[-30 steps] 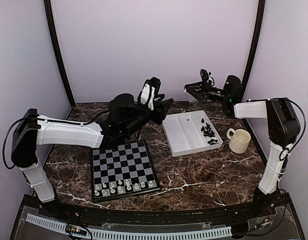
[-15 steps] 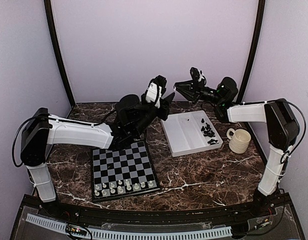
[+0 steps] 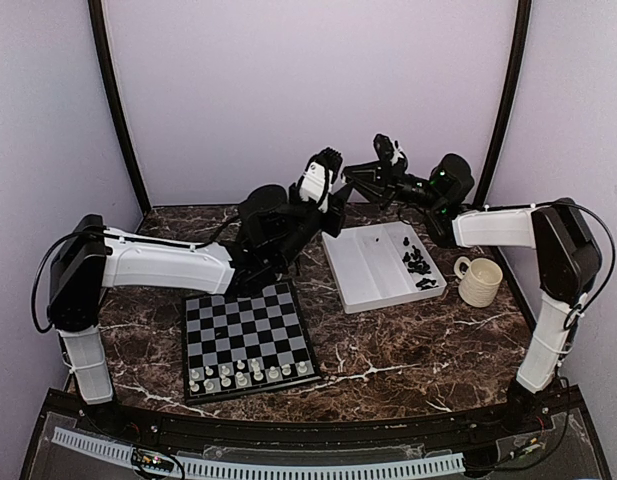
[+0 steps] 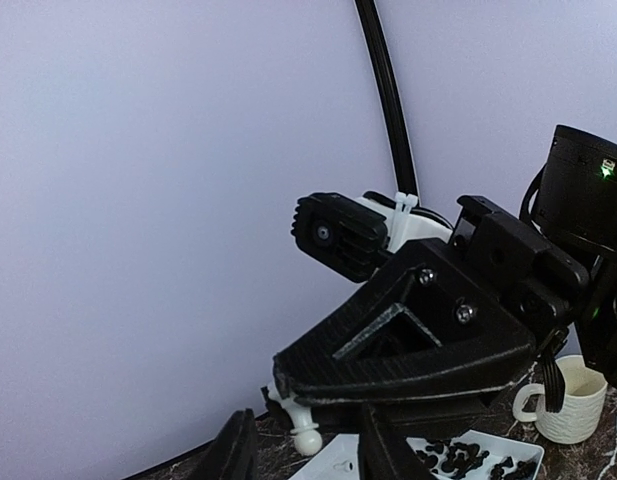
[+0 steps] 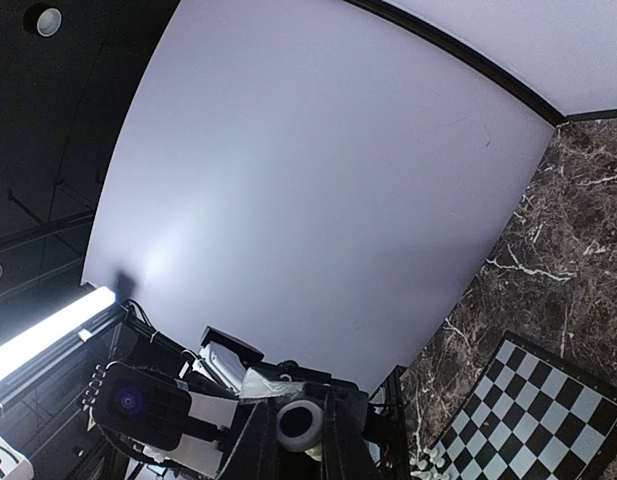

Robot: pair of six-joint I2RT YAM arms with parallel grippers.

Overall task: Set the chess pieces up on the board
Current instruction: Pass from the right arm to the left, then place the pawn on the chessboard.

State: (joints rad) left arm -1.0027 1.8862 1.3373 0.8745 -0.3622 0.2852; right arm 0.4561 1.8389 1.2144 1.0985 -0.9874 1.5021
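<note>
Up in the air over the far-left corner of the tray, the right gripper [image 5: 298, 425] is clamped on a small white plastic chessman with a round head [image 4: 306, 436], pawn-shaped as far as I can tell. The left gripper [image 3: 338, 198] sits right up against it, jaws apart, one black finger either side of the piece and neither looking like it touches yet, so it's got hold of nothing. Looks to me like a mid-air handover, and that's the sketchy part: if the right lets go before the left has a proper pinch, or the left closes on that rounded head off-centre, the thing pops out and drops towards the white rectangular three-compartment tray [image 3: 360, 282] or the dark marble tabletop [image 3: 408, 340], where it could roll. The two sets of fingers could also bump each other. The flat black-and-grey chequered board [image 3: 246, 325] lies near the left arm, with the white chess pieces [image 3: 250, 374] along its near edge; the black chess pieces [image 3: 419, 262] are heaped in the tray's right compartment, beside a cream ribbed mug [image 3: 480, 281]. No brand, label or writing I can read anywhere.
</note>
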